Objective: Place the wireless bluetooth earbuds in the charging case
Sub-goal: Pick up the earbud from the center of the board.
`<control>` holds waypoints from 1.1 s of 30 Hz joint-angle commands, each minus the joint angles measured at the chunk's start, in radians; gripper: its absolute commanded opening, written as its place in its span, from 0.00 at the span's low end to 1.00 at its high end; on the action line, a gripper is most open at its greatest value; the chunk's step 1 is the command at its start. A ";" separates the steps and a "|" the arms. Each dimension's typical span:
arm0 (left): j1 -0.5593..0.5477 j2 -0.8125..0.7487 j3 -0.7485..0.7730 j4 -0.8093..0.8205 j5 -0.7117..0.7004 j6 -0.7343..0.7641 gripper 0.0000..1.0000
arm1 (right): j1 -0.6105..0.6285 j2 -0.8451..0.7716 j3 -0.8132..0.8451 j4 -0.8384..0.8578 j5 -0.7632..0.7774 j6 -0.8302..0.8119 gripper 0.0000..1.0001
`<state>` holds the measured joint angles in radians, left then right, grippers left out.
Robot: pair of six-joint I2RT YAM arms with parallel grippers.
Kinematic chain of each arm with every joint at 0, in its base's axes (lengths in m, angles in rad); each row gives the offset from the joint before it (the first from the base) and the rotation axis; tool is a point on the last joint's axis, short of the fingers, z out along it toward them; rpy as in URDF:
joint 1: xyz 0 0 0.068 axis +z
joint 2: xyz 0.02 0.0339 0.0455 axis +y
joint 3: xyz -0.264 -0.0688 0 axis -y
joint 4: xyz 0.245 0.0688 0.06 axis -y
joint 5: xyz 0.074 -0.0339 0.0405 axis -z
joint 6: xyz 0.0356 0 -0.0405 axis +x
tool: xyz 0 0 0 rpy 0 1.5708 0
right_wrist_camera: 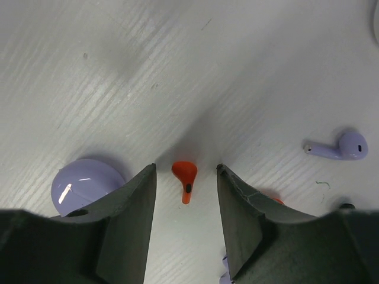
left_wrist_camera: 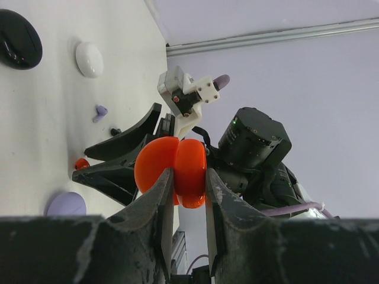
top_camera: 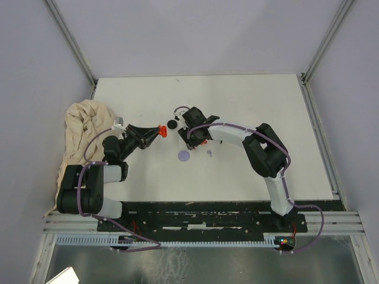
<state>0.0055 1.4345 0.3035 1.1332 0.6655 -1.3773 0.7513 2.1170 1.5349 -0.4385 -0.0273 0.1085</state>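
Beige cloth (top_camera: 83, 131) lies crumpled and soft on the far left of the table (top_camera: 266, 118), beside the left arm. Moving right, the left gripper (top_camera: 155, 132) is clenched on the red charging case (left_wrist_camera: 177, 168), holding it up off the table. It is a glossy, rounded shell, pinched between the two dark fingers. Next come a smooth black case (left_wrist_camera: 18, 38) and a pale white case (left_wrist_camera: 89, 59), both resting on the white, finely grained tabletop. Nearer the arms lies the lilac round case (right_wrist_camera: 86, 186), a shiny domed disc. Just right of it, the right gripper (right_wrist_camera: 185, 167) sits low over the surface with its jaws spread. Between them lies the red earbud (right_wrist_camera: 185, 176), tiny, with a bulbous head and a short stem. It lies flat on the table, and neither finger touches it. A black earbud (left_wrist_camera: 115, 131) lies close by. Further right lies the lilac earbud (right_wrist_camera: 340, 147), on its side with the stem pointing toward the near edge, apart from the gripper.
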 commanded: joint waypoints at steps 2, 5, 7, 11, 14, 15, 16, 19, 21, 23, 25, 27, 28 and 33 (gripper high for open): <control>0.012 0.000 -0.006 0.069 0.032 -0.023 0.03 | 0.011 0.018 0.050 0.011 -0.011 0.008 0.51; 0.016 -0.001 -0.007 0.069 0.034 -0.023 0.03 | 0.012 0.018 0.048 0.009 -0.005 0.011 0.47; 0.016 -0.001 -0.007 0.069 0.033 -0.023 0.03 | 0.013 0.018 0.047 0.008 -0.002 0.014 0.46; 0.017 -0.002 -0.007 0.070 0.034 -0.024 0.03 | 0.014 0.016 0.042 0.001 0.004 0.016 0.42; 0.019 -0.002 -0.008 0.070 0.034 -0.024 0.03 | 0.015 0.017 0.041 0.000 0.009 0.016 0.38; 0.019 0.000 -0.008 0.070 0.035 -0.024 0.03 | 0.014 0.018 0.041 -0.001 0.010 0.017 0.37; 0.019 0.000 -0.008 0.070 0.034 -0.023 0.03 | 0.015 0.018 0.041 -0.001 0.012 0.017 0.37; 0.019 0.002 -0.006 0.070 0.034 -0.023 0.03 | 0.014 0.023 0.041 -0.003 0.020 0.015 0.34; 0.020 0.008 -0.001 0.069 0.034 -0.020 0.03 | 0.014 0.025 0.039 -0.002 0.025 0.013 0.30; 0.019 0.017 0.002 0.069 0.036 -0.020 0.03 | 0.014 0.026 0.038 -0.001 0.027 0.011 0.26; 0.018 0.021 -0.002 0.082 0.039 -0.027 0.03 | 0.014 0.029 0.037 0.007 0.027 0.009 0.20; 0.019 0.020 -0.008 0.084 0.038 -0.027 0.03 | 0.014 0.030 0.041 0.010 0.032 0.007 0.18; 0.019 0.020 -0.010 0.085 0.038 -0.025 0.03 | 0.014 0.027 0.043 0.011 0.038 0.004 0.17; 0.019 0.026 -0.010 0.086 0.051 -0.023 0.03 | 0.013 -0.023 0.003 0.065 0.082 0.003 0.13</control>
<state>0.0185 1.4544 0.2970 1.1484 0.6891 -1.3785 0.7593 2.1284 1.5478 -0.4313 0.0002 0.1158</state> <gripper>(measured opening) 0.306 0.234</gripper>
